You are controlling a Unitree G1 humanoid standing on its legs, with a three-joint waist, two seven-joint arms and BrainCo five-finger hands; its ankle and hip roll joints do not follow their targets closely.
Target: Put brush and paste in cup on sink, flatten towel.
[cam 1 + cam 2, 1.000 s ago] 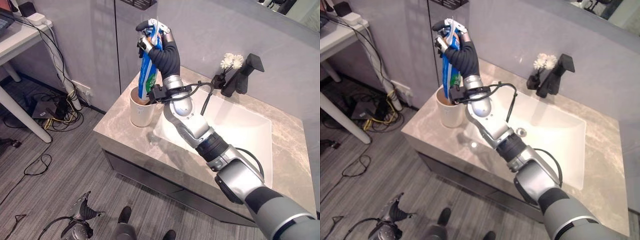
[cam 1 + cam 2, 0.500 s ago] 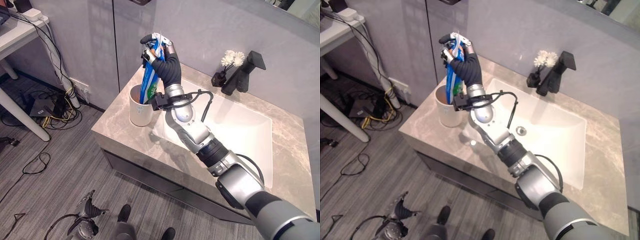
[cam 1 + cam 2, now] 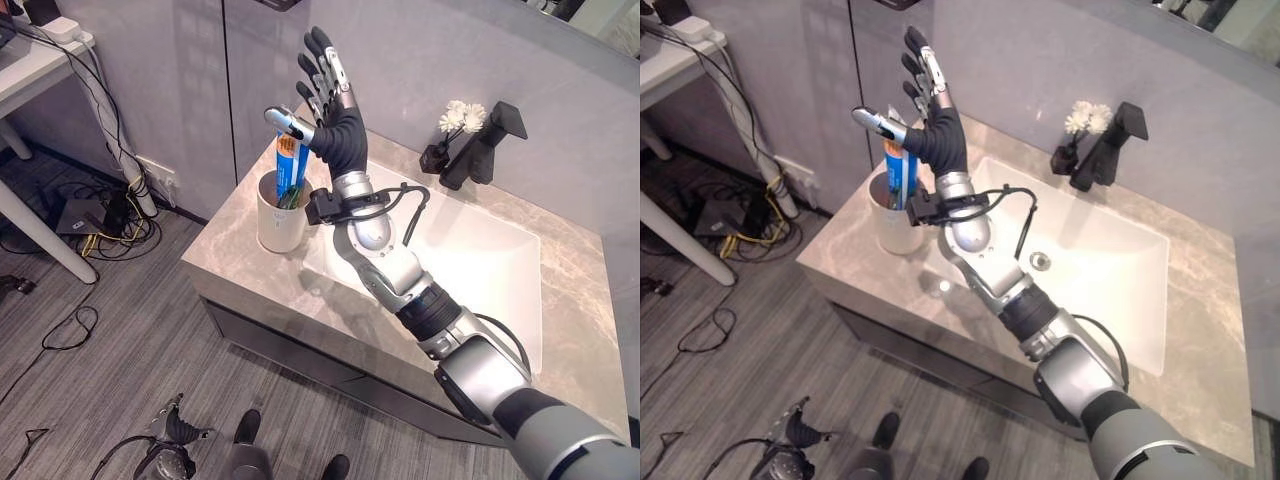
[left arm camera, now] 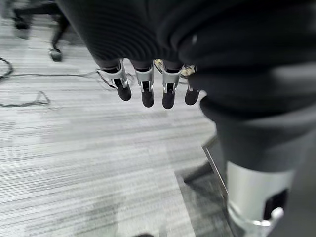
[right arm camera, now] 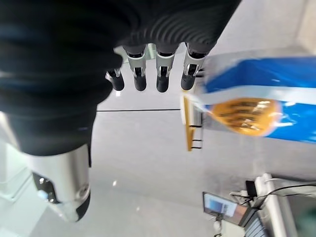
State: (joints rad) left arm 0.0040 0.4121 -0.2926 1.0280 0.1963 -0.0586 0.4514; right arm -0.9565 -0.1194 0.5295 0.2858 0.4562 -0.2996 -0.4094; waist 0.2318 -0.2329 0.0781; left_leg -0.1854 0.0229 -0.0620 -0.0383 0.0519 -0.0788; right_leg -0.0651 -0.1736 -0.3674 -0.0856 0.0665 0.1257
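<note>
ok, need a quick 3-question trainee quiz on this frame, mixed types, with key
1. True or false: the right robot hand is shut on the toothpaste tube.
2. Where does the toothpaste tube stand? A) in the sink basin B) in the white cup C) on the floor
3. Fill in: the black faucet stands beside a small vase of white ______.

Key: 1 false, the fingers are spread straight above the tube. 2 B, upright in the cup on the counter left of the basin. 3 flowers.

The left robot hand hangs low over the floor, fingers straight.
</note>
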